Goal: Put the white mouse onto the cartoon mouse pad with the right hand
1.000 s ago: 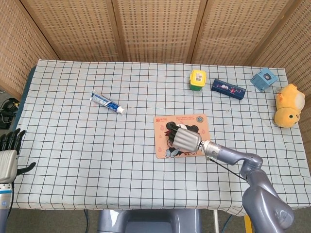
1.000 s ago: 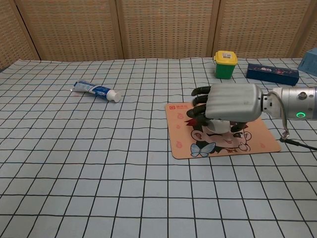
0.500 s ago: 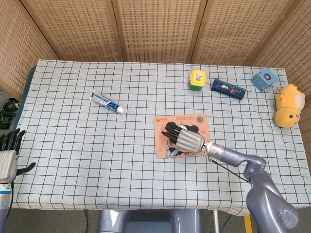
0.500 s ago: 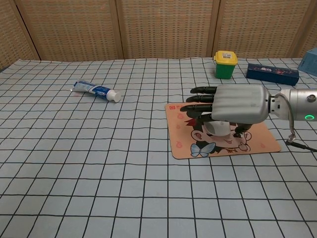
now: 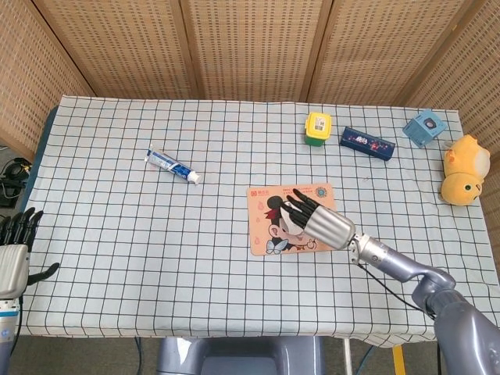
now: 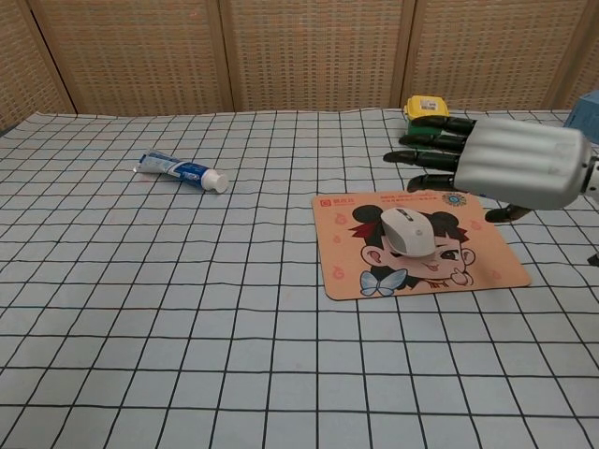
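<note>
Resting on mouse pad (image 6: 487, 267): white mouse (image 6: 406, 230)

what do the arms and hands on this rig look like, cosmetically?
Right hand: ribbed silver-grey back shell with dark, nearly black fingers. Its arm is smooth metallic grey, tubular, with rounded joint housings and a thin dark cable running alongside the forearm. Left hand looks the same: pale grey shell, black fingers. No sleeves; no markings legible in either view.
</note>
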